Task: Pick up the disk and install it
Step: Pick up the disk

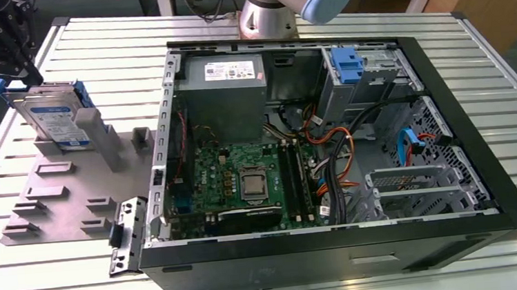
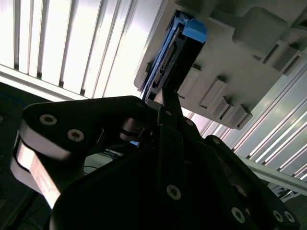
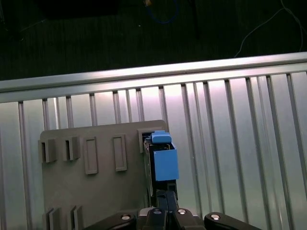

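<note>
The claw (image 3: 165, 205) hangs at the upper left of the exterior view, just beside the near end of the disk (image 1: 54, 121). Its fingers are brought together, but whether it is gripping anything cannot be told. The disk stands on edge in a grey slotted holder (image 1: 55, 202) on the ribbed metal table (image 1: 39, 287). The open computer case (image 1: 505, 167) lies towards the exterior view's right, apart from the holder.
</note>
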